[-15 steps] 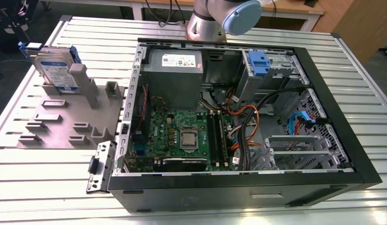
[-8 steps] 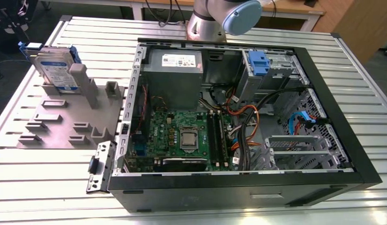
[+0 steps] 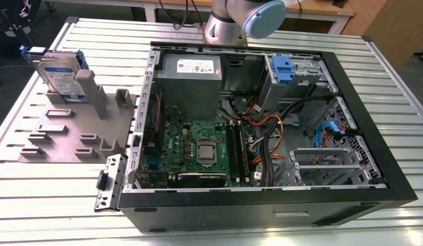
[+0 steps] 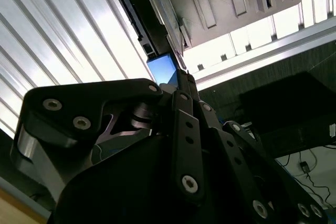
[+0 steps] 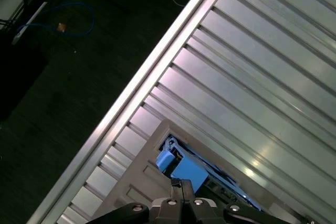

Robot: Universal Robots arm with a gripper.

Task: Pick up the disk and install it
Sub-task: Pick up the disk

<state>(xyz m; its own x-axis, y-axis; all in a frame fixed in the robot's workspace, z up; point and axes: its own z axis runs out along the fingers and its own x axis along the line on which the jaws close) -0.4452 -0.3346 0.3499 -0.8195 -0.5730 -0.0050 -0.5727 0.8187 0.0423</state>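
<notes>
One target: the disk (image 3: 60, 72), upright in the grey stand (image 3: 75, 128) at the exterior view's left, beside the open computer case (image 3: 266, 128). Gripper (image 5: 178, 183) poised over its blue-framed edge in the first wrist view, fingertips pressed together, gripping nothing. Probably best to spread them before descending, centre across the drive's flat faces, keep off the thin bracket tab, come down square to the stand, then squeeze firmly without tilting.

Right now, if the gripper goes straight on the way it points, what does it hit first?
Most likely the disk: in the first wrist view the gripper points at its blue frame, standing in the grey holder. Depth is unclear.
</notes>
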